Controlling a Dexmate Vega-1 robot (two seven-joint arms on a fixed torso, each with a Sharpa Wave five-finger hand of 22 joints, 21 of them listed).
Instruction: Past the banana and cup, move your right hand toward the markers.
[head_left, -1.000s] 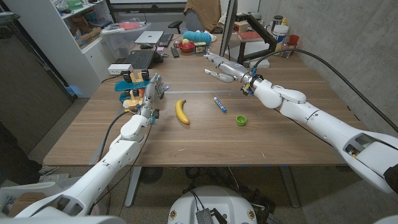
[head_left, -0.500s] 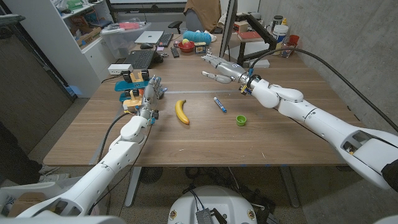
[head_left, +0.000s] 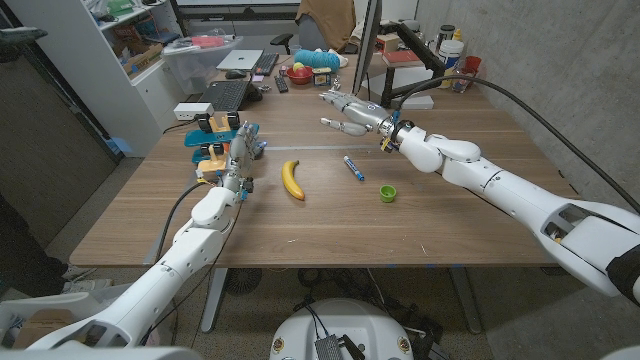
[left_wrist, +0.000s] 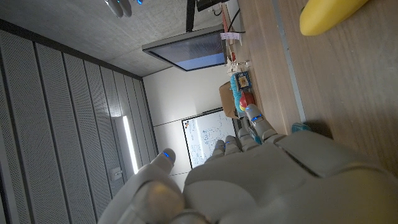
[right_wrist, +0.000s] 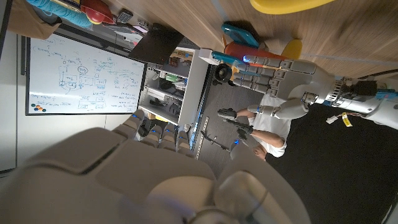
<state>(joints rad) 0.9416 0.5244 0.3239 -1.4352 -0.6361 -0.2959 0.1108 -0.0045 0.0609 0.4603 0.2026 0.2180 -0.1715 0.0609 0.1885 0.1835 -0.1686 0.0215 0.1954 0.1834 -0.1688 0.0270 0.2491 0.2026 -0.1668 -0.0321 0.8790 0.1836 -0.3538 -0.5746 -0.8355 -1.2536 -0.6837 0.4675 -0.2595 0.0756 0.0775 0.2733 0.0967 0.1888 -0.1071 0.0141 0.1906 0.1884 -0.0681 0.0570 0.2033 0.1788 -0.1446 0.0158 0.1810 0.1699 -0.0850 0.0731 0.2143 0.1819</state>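
Office-like lab, whiteboard (right_wrist: 86, 73) with diagrams, laptop (head_left: 240, 60), storage shelves (head_left: 120, 40) (cluttered), concrete wall (head_left: 560, 60)

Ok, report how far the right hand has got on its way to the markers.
Done: the right hand is already past the yellow banana and the small green cup, over the table's far part. In hand: it hovers open, fingers pointing away from the robot. Left: the blue marker on the wooden table lies nearer the robot than the hand, untouched. The left hand waits.

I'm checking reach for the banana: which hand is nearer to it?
Left. The left hand stands just beside the banana; the right hand hovers farther back, beyond the marker.
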